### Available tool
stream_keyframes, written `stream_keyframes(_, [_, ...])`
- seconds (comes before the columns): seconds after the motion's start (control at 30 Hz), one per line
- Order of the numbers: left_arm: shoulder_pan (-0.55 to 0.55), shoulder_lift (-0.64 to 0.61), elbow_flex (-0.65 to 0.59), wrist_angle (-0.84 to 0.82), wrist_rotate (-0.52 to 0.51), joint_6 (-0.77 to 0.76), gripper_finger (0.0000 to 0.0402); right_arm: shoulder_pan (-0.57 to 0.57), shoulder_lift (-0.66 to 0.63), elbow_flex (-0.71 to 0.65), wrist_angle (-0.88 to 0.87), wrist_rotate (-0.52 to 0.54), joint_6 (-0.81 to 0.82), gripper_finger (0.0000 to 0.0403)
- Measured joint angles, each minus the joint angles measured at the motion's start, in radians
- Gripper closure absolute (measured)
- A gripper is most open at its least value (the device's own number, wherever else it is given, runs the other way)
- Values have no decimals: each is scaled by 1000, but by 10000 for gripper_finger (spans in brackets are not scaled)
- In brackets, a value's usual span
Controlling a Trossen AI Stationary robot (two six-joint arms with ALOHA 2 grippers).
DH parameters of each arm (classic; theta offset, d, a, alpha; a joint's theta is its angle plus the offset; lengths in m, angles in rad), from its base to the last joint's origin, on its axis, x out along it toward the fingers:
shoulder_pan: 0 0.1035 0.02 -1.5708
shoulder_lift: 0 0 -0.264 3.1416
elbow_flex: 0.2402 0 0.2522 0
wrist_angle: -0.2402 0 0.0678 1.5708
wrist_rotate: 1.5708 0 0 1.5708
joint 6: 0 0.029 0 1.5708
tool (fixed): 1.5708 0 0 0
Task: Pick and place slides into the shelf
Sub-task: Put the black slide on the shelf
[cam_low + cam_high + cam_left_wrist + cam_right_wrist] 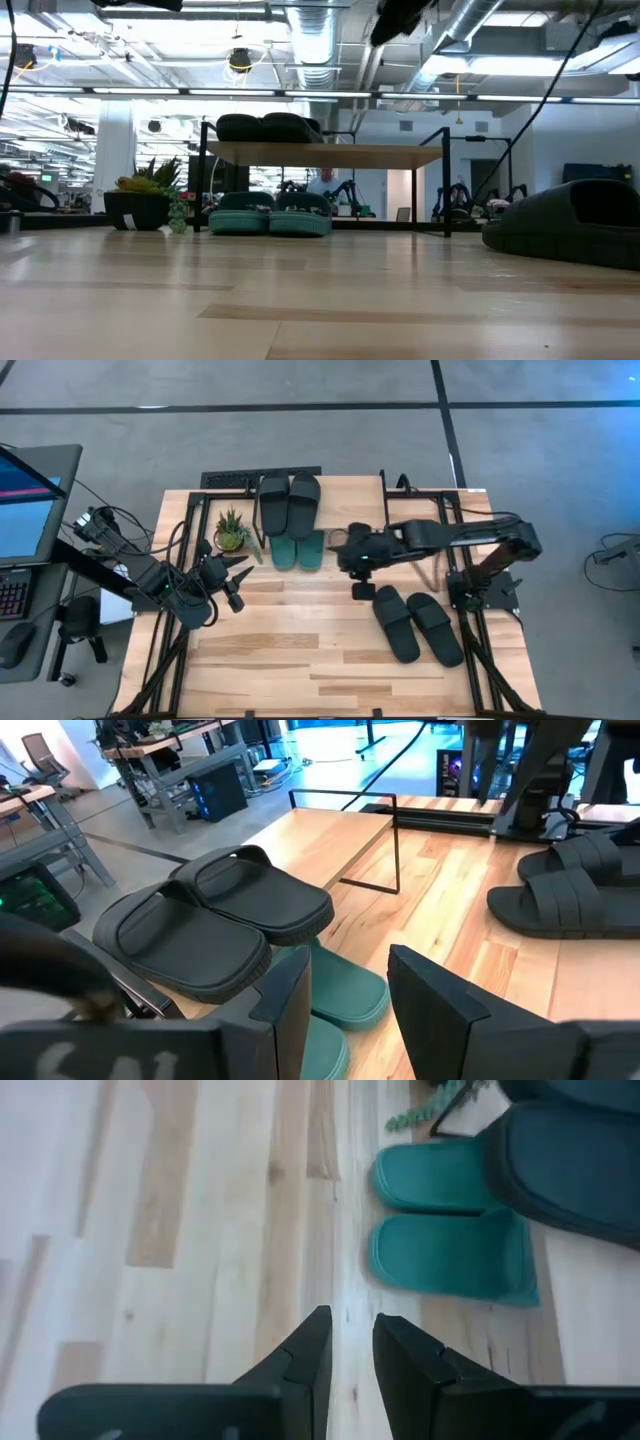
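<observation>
Black slides [289, 503] lie on the shelf [340, 510] top, teal pair [298, 549] underneath; one black pair [418, 623] remains on the table at 4 o'clock. Left gripper [244, 574] wide and empty; right gripper [335, 542] narrow, holding nothing, near the teal pair.

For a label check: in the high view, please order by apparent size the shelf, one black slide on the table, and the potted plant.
1. shelf, largest.
2. black slide on the table.
3. potted plant, smallest.
</observation>
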Motion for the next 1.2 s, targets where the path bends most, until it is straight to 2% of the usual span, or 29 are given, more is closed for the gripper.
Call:
stream_keyframes(0.17, [0,0,0,21,-1,0,276,32,-156,-117,59,0,82,335])
stream_keyframes(0.4, [3,0,0,47,-18,0,276,109,-416,-391,214,13,289,335])
stream_keyframes(0.67, [39,0,0,63,-14,-13,276,287,-642,-624,276,169,533,335])
stream_keyframes(0.87, [72,0,0,100,-12,-12,276,461,-734,-724,282,341,705,335])
stream_keyframes(1.2, [126,47,0,133,-10,-13,276,692,-738,-841,245,457,1003,335])
